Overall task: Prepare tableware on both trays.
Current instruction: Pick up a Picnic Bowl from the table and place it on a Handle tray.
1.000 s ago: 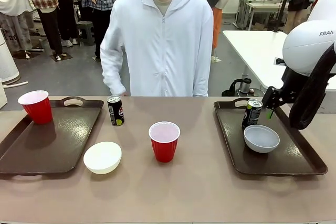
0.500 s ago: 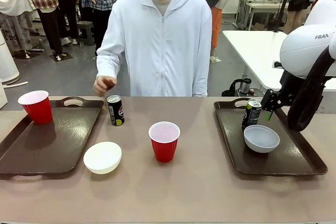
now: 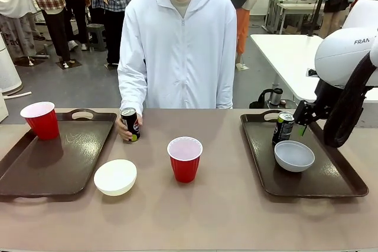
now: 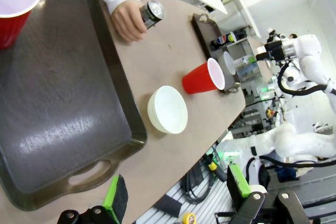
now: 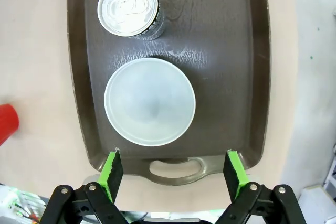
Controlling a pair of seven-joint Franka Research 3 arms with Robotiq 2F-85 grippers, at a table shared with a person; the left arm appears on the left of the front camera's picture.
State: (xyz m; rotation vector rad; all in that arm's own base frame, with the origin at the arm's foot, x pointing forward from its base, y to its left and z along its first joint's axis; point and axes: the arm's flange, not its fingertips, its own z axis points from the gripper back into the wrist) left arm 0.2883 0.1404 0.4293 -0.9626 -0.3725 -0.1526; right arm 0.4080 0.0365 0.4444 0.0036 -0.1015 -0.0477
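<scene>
Left hand point(image 4: 176, 186) and right hand point(image 5: 172, 162) both stand open at their frames' bottom; a person's hand point(image 3: 123, 131) grips the small black soda can point(image 3: 130, 123), centre-left on the tabletop point(image 3: 224, 205).

Straight ahead of my right gripper point(image 5: 173, 165) the bowl point(image 5: 149, 102) sits on the tray point(image 5: 226, 51), the can point(image 5: 128, 7) just beyond the bowl.

Grey floor point(image 3: 77, 90), white table point(image 3: 283, 57) right, dark stool point(image 3: 95, 30) behind.
</scene>
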